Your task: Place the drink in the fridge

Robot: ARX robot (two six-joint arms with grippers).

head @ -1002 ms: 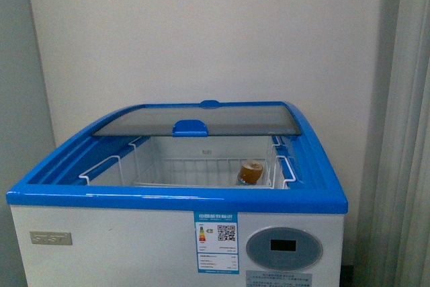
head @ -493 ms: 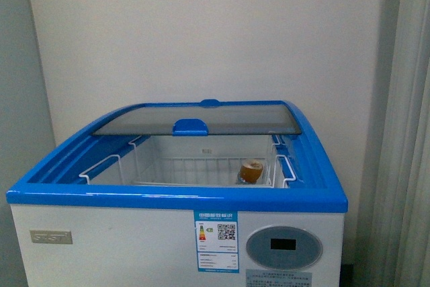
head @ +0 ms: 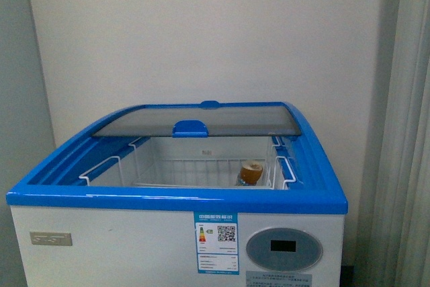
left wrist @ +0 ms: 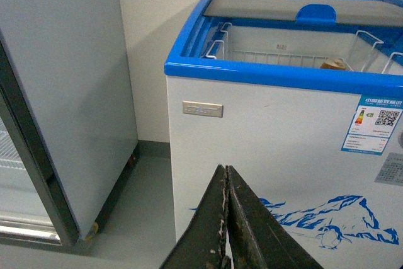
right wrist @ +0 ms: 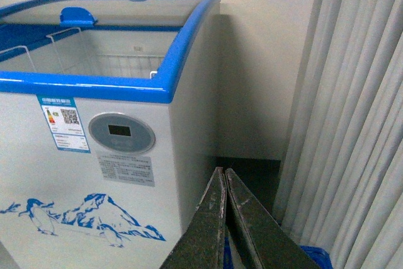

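Amber liquid marks the drink (head: 250, 173), which we see lying in the white wire basket (head: 201, 169) inside the fridge (head: 101, 247), toward our right side of the open compartment. Its glass lid (head: 201, 120) is slid to the rear, blue handle (head: 190, 128) at its front edge. Our left gripper (left wrist: 225, 218) hangs low before the white front panel, fingers pressed together and empty. Our right gripper (right wrist: 223, 218) sits likewise closed and empty, beside the fridge's right corner, near the pale curtain (right wrist: 352, 124). A grey cabinet (left wrist: 63, 92) stands left of the fridge.
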